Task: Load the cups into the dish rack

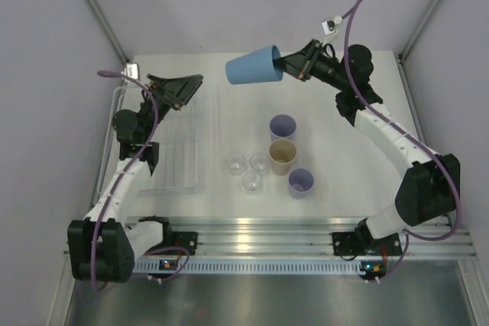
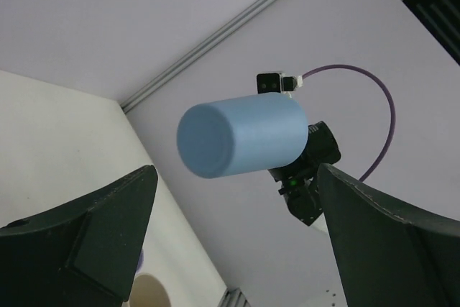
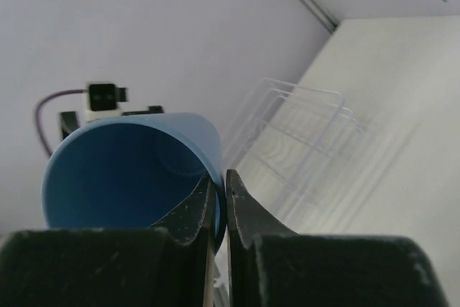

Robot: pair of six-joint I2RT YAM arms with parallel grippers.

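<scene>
My right gripper [image 1: 289, 63] is shut on the rim of a blue cup [image 1: 254, 65], which lies sideways in the air over the back of the table, its base toward the left. One finger is inside the rim [image 3: 221, 192] and one outside. My left gripper [image 1: 179, 89] stands open and empty above the clear dish rack [image 1: 179, 167], facing the blue cup [image 2: 241, 136] a short way off. On the table stand two lavender cups [image 1: 283, 126] [image 1: 301, 182], a beige cup [image 1: 282, 156] and three clear cups [image 1: 235, 163] [image 1: 260, 163] [image 1: 252, 182].
The dish rack [image 3: 302, 141] lies along the table's left side, next to the grey side wall. Grey walls close off the back and both sides. A metal rail with the arm bases runs along the near edge [image 1: 260, 230].
</scene>
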